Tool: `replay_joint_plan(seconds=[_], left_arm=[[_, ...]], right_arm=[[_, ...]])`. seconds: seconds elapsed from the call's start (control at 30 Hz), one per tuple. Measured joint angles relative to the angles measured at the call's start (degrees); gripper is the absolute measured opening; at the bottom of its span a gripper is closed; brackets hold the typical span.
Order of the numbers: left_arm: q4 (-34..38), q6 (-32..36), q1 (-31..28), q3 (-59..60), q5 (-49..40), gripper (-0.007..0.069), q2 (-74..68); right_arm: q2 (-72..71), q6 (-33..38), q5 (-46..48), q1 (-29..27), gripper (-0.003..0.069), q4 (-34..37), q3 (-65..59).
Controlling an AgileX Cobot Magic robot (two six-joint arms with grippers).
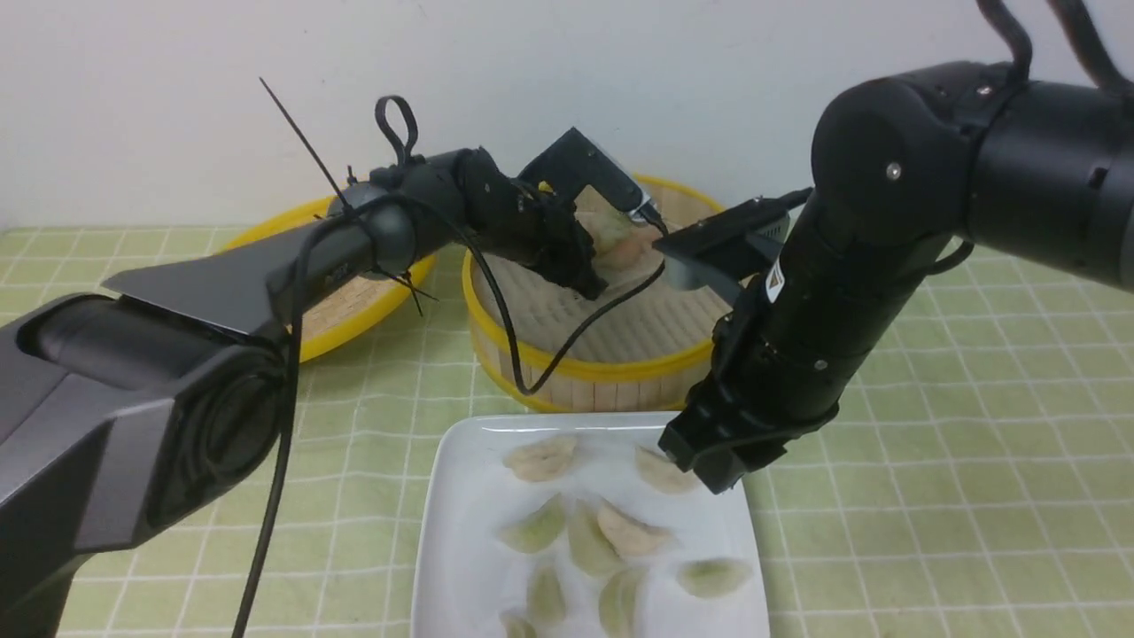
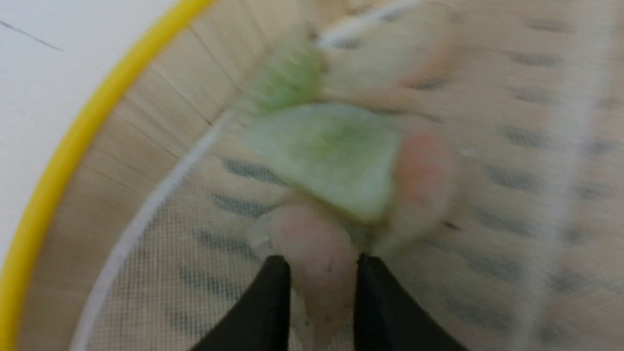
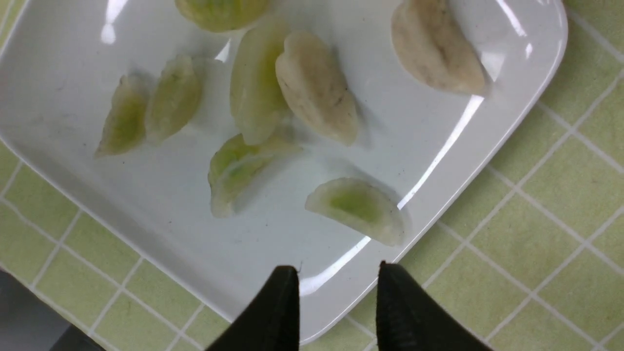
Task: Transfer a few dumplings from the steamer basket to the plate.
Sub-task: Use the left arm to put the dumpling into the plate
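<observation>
We take the steamer basket as our mark. Inside it, near its far wall, our left gripper has its two black fingertips pressed against either side of a pinkish dumpling, so the jaws stand narrow with that piece clamped between them; the wrist view is blurred, and we cannot tell whether it has left the whitish liner. Touching it, deeper in the basket, lie a green dumpling and at least one more pink one, bunched together. The plate sits just in front of the basket on the robot's side, nearly touching its wall, and already carries several dumplings, green and off-white, scattered across it. Our right gripper hangs above the plate's rim, at the corner close to the basket and toward the robot's right, its jaws partly apart with nothing between them. A flat woven lid lies beside the basket on the robot's left, on the green checked tablecloth.
</observation>
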State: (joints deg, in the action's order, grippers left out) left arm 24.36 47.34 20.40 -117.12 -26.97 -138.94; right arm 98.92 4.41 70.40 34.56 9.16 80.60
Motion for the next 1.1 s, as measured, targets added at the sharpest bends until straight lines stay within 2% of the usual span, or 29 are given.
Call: replay_joint_plan(seconds=[0.2,0.37,0.53,0.67,0.83,0.93,1.1], left_arm=[[-0.33,-6.65,-3.2,-0.06,-11.18,0.0145,12.43],[-0.33,-7.42,-5.03,-0.17,-18.3,0.0145,18.15],[0.22,-8.05,-5.04,-0.12,-30.66,0.0145,20.29],[0.22,-10.64,-5.04,-0.07,-41.06,0.0145,22.31],[1.31,-13.92,-5.04,0.78,-43.49,0.0145,24.14],[1.33,-17.72,-4.7,6.82,-43.42,0.0145,27.08],[1.36,-20.75,-2.46,28.9,-43.21,0.0145,35.68]], right_arm=[[-1.53,0.0,0.02,0.0,0.0211,-3.28,0.0],[-3.83,-0.04,0.08,0.0,0.0211,-4.49,0.0],[-5.36,-0.35,0.27,0.0,0.0211,-5.5,0.0],[-5.94,-1.89,0.35,-0.19,0.0211,-9.16,0.0],[-5.94,-2.95,0.41,-1.62,0.0211,-10.38,0.0],[-5.94,-3.09,0.46,-3.22,0.0211,-9.5,0.0],[-5.94,-3.09,0.46,-3.78,0.0211,-7.26,0.0]])
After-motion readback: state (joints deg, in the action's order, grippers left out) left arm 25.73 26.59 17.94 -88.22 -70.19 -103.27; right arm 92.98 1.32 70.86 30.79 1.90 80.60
